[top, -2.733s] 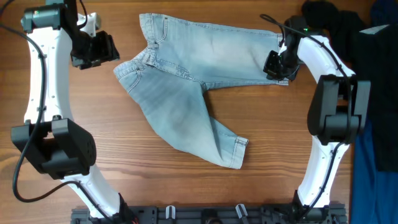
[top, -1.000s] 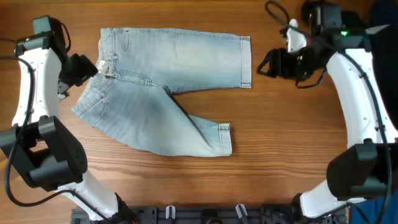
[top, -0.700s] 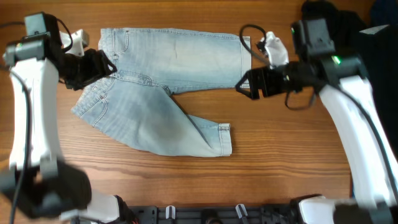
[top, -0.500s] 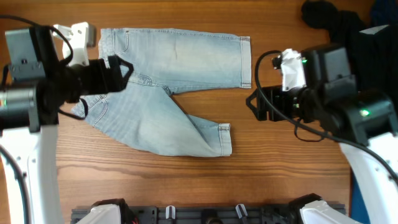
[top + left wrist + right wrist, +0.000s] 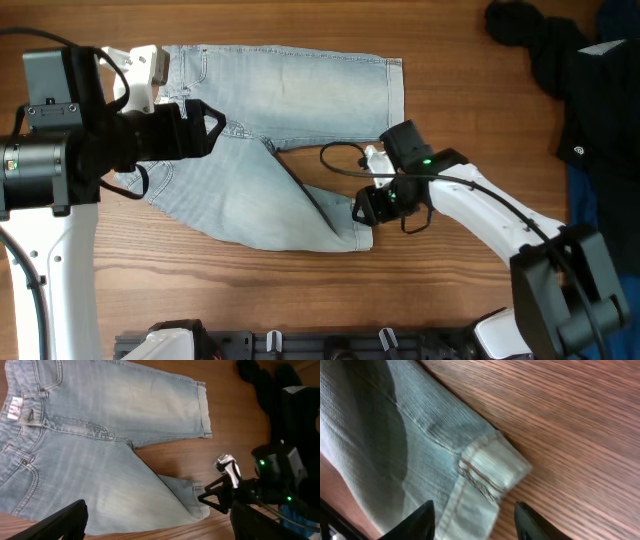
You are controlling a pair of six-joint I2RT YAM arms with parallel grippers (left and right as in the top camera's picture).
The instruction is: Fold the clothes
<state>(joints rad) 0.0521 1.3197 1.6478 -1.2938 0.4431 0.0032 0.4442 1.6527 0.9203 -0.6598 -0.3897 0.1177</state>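
Overhead, light faded-blue denim shorts lie spread on the wooden table. Left wrist: left gripper hangs above, jaws wide apart. Right wrist: right gripper straddles a cuffed hem, fingers apart; the denim looks limp, best pinched at that thick cuff.

The shorts — light, faded blue denim — lie flat on the counter, waistband at the left with a small label showing. One leg runs straight right; the other angles toward the front right, ending in a cuffed hem.
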